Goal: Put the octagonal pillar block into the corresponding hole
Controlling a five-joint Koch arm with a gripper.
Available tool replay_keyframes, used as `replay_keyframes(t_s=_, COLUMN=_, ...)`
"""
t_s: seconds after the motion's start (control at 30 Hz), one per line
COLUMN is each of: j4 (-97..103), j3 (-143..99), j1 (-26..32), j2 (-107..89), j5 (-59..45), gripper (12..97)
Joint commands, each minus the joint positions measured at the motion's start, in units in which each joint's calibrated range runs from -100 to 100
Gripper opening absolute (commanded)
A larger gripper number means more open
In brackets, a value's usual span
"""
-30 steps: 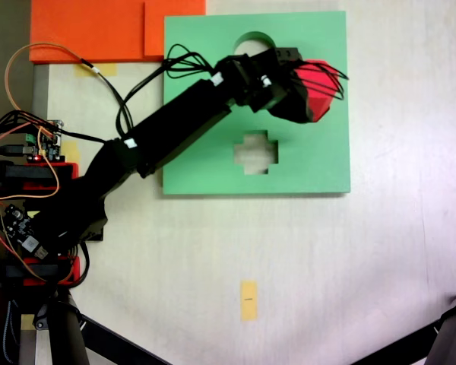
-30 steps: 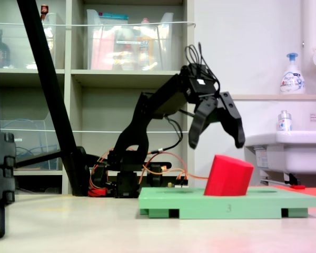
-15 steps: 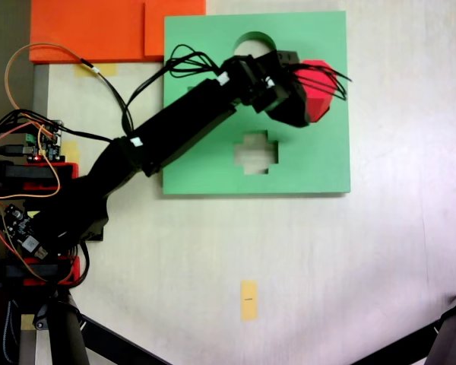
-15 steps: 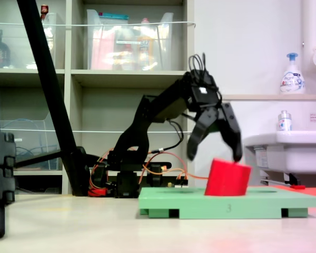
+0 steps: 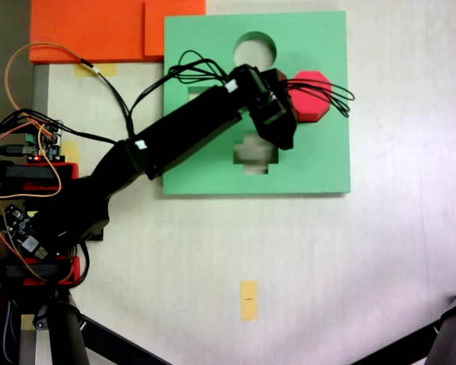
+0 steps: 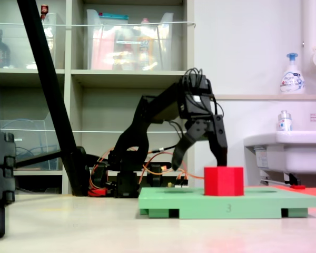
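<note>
Now upright, octagonal pillar block [image 6: 224,181] seated in green board [image 6: 200,203], end effector [image 6: 198,157] spread, drawn back.

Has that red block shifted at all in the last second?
Yes. The red block, earlier tilted on the green board, now stands upright and sits lower, judged against the board's top edge in a fixed view. The open gripper has drawn leftward.

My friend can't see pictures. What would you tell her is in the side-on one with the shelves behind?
A red eight-sided block stands upright and level on a green foam board, with a black robot arm's open gripper just above its left edge. Behind are shelves with plastic boxes, and at the right a white sink and a soap bottle.
</note>
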Motion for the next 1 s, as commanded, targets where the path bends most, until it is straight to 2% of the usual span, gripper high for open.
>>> replay_keyframes(t_s=0.0, j4=-4.0, j3=1.9, j1=0.3, j2=-11.2, j5=-1.6, gripper=58.4)
replay_keyframes(t_s=0.13, j4=-4.0, j3=1.9, j1=0.2, j2=-27.8, j5=-7.6, gripper=54.4)
replay_keyframes(t_s=0.27, j4=-4.0, j3=1.8, j1=-0.6, j2=-47.7, j5=-14.4, gripper=55.8)
replay_keyframes(t_s=0.4, j4=-4.0, j3=1.8, j1=-2.9, j2=-65.2, j5=-33.7, gripper=58.5)
replay_keyframes(t_s=0.43, j4=-4.0, j3=1.8, j1=-3.3, j2=-67.3, j5=-35.8, gripper=58.5)
replay_keyframes(t_s=0.6, j4=-4.0, j3=-1.6, j1=-6.3, j2=-70.9, j5=-36.4, gripper=58.5)
replay_keyframes(t_s=0.67, j4=-3.6, j3=-14.9, j1=-7.1, j2=-78.6, j5=-37.6, gripper=58.5)
replay_keyframes(t_s=0.73, j4=10.9, j3=-36.2, j1=-9.1, j2=-91.5, j5=-38.8, gripper=58.4)
replay_keyframes(t_s=0.83, j4=50.6, j3=-77.8, j1=-12.1, j2=-117.2, j5=-42.0, gripper=57.1)
replay_keyframes(t_s=0.87, j4=63.3, j3=-89.5, j1=-12.2, j2=-124.1, j5=-42.6, gripper=53.5)
replay_keyframes(t_s=0.9, j4=72.8, j3=-99.2, j1=-12.3, j2=-127.8, j5=-43.8, gripper=50.6)
replay_keyframes(t_s=0.97, j4=78.3, j3=-110.5, j1=-13.1, j2=-127.8, j5=-47.0, gripper=50.1)
